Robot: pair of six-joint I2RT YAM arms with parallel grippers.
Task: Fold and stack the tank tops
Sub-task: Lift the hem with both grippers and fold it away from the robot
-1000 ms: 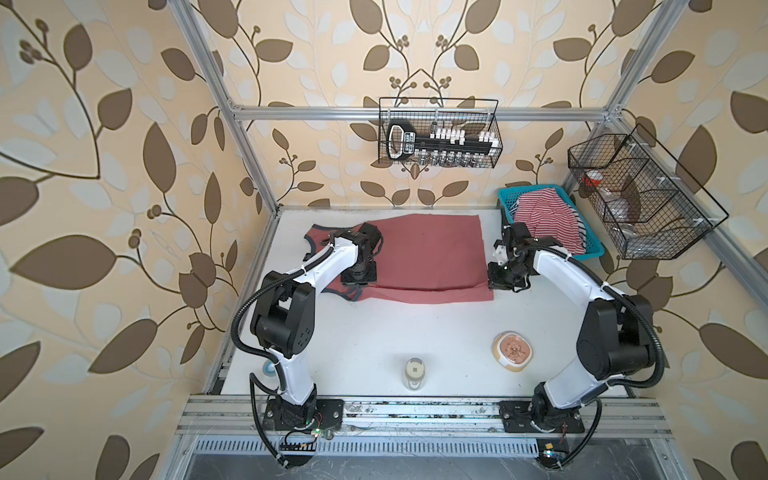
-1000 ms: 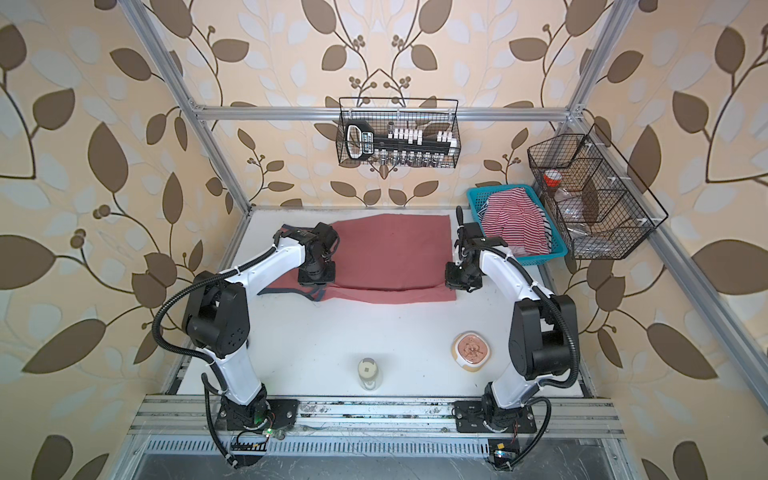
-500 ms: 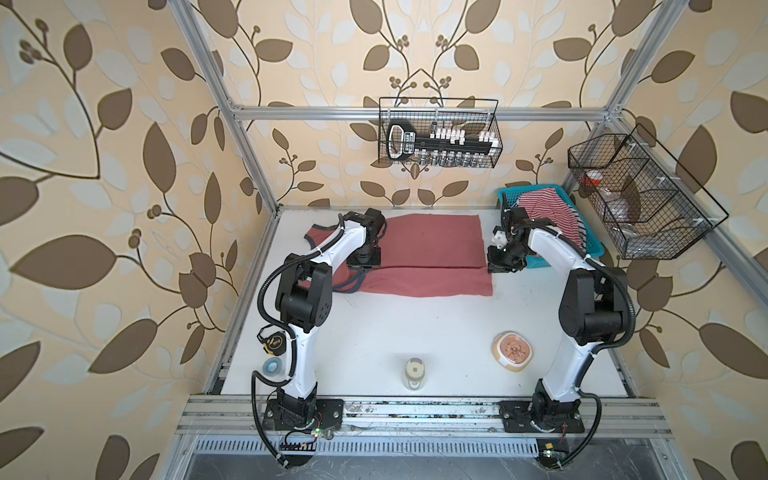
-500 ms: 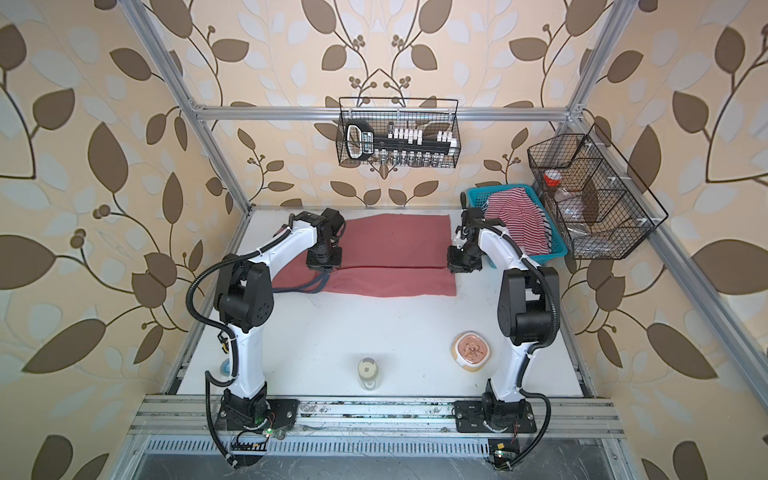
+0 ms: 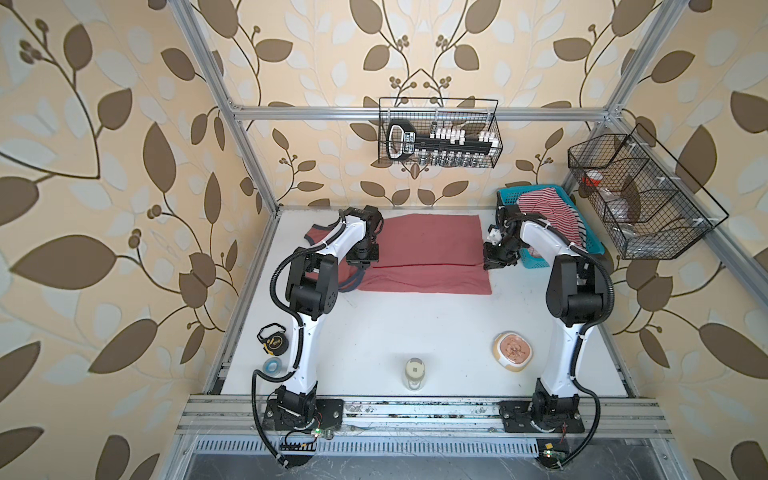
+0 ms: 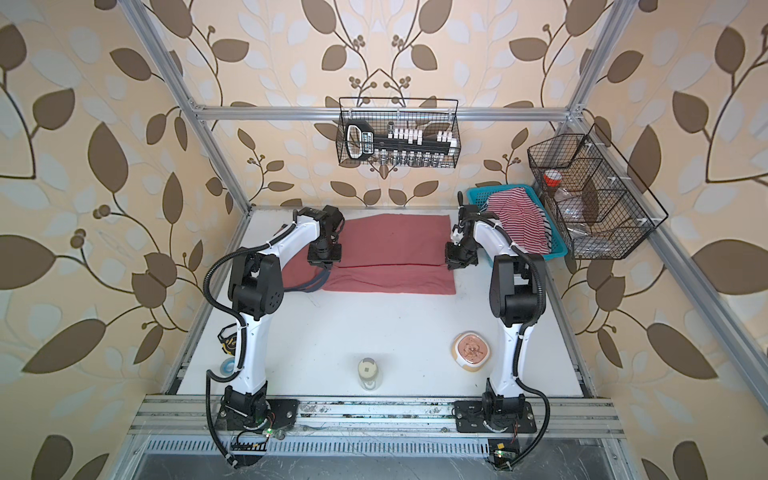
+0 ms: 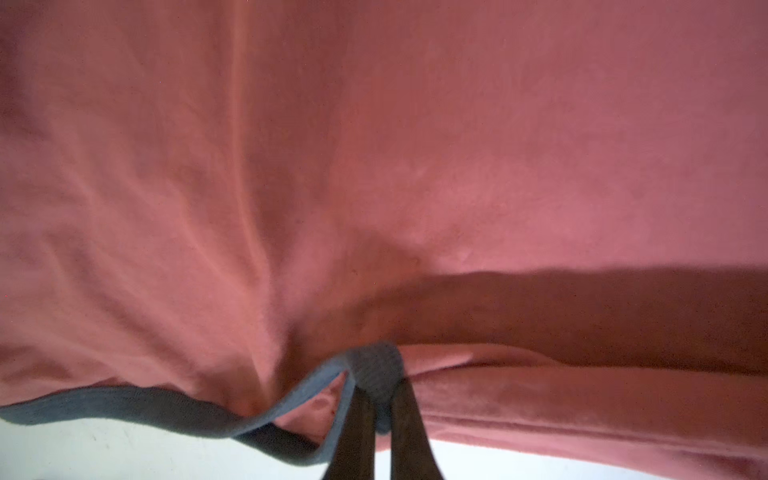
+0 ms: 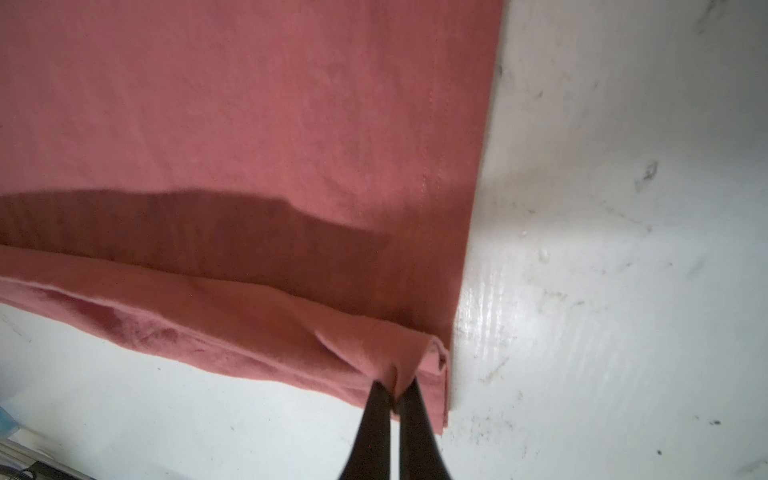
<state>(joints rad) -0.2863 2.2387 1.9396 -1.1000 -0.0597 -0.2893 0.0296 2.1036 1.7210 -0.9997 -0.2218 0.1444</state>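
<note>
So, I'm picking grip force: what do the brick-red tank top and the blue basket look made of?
The brick-red tank top: soft matte knit, likely cotton jersey; it creases and folds limply. The blue basket: probably rigid moulded plastic; slotted walls.

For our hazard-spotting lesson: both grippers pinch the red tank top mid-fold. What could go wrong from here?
1. The left gripper pinches only the dark trim, the right gripper only a corner of the brick-red tank top; either could slip out.
2. The right arm is close to the blue basket, so it might snag the striped tank top.
</note>
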